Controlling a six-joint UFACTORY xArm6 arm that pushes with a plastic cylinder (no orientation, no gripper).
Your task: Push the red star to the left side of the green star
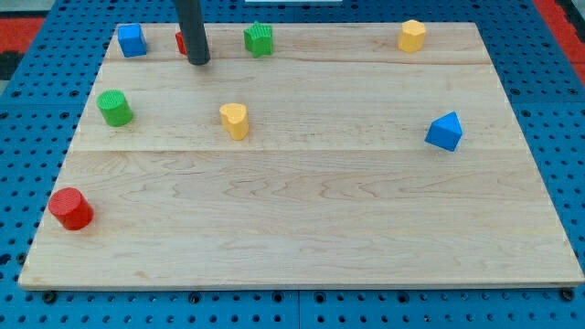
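The red star (181,41) lies near the board's top edge, mostly hidden behind my rod; only a red sliver shows. My tip (199,61) rests on the board just right of and below it, touching or almost touching it. The green star (259,39) sits to the right of my tip, a short gap away, also by the top edge.
A blue block (132,40) sits left of the red star. A green cylinder (115,108) is at the left, a red cylinder (70,208) at lower left, a yellow heart-like block (235,120) mid-board, a yellow block (412,36) top right, a blue block (444,132) at the right.
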